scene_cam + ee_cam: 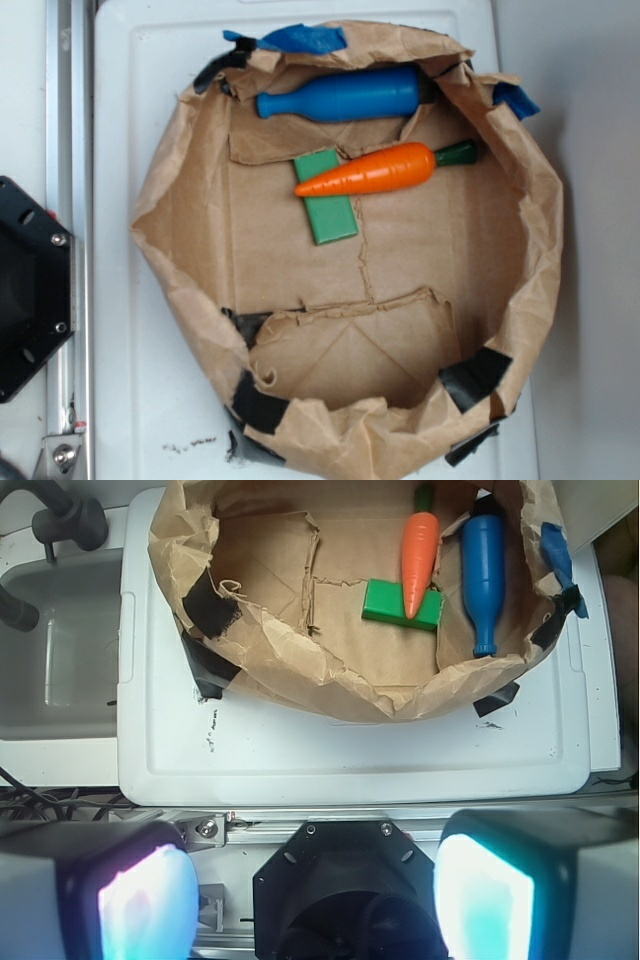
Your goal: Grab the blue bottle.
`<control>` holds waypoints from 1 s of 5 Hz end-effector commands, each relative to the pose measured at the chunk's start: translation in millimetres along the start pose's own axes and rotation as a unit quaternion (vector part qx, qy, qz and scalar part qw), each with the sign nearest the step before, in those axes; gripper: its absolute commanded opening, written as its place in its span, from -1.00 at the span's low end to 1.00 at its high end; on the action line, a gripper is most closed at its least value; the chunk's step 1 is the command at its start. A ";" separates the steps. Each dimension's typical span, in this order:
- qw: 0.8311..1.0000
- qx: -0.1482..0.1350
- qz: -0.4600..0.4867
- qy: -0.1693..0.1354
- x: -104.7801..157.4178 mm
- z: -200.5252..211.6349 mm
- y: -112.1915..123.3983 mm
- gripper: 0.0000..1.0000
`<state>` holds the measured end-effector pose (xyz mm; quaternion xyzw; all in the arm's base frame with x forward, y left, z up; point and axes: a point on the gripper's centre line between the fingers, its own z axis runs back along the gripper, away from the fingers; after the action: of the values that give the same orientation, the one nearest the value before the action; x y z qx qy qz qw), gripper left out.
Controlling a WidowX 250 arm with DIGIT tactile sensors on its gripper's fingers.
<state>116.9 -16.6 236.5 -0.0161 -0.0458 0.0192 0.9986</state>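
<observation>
The blue bottle lies on its side at the back of a brown paper bin, neck pointing left. In the wrist view the blue bottle lies at the upper right, mouth toward me. My gripper is open, its two glowing pads wide apart with nothing between them. It hovers over the robot base, well short of the bin and far from the bottle. The exterior view does not show the gripper.
An orange carrot rests across a flat green block just in front of the bottle. Blue tape scraps and black tape patch the paper rim. The bin sits on a white lid. A grey sink is left.
</observation>
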 end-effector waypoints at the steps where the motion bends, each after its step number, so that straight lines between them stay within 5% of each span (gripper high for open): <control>1: 1.000 0.000 0.000 0.000 0.0 0.0 0.0 1.00; 2: 1.000 0.001 -0.005 -0.028 44.4 -17.2 2.6 1.00; 3: 1.000 -0.016 0.014 -0.019 76.1 -34.9 15.5 1.00; 5: 0.998 -0.015 0.048 -0.050 113.3 -75.2 44.8 1.00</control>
<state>232.2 24.7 159.0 -0.0314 -0.0743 0.0594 0.9950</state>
